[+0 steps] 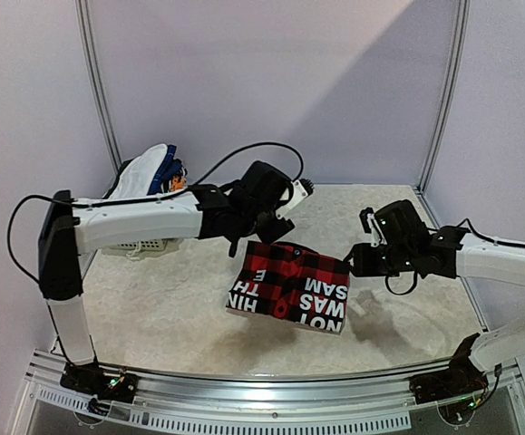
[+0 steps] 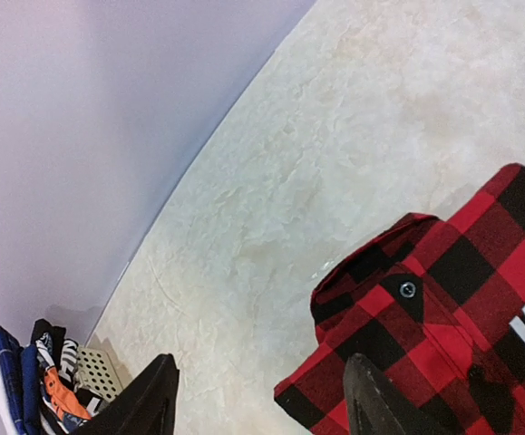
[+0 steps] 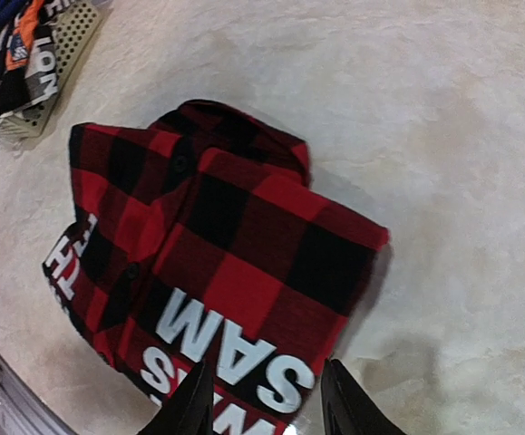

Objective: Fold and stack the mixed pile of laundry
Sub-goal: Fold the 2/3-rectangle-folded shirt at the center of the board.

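A red-and-black plaid shirt (image 1: pixel 289 285) with white block lettering lies folded flat mid-table. My left gripper (image 1: pixel 267 231) hovers over its far left corner, open; in the left wrist view the gripper (image 2: pixel 260 403) holds nothing, and one finger (image 2: pixel 380 403) overlaps the shirt (image 2: pixel 443 308). At the shirt's right edge is my right gripper (image 1: pixel 357 263). The right wrist view shows this gripper (image 3: pixel 264 408) open above the lettered part of the shirt (image 3: pixel 226 245), apart from the cloth. The rest of the mixed laundry pile (image 1: pixel 153 168) sits heaped at the back left, white and blue cloth showing.
The pile rests on a small white lattice basket (image 1: pixel 149 243), also seen in the left wrist view as the basket (image 2: pixel 99 372) and in the right wrist view as the basket (image 3: pixel 63 45). Walls close the back and sides. A metal rail (image 1: pixel 262 385) runs along the near edge.
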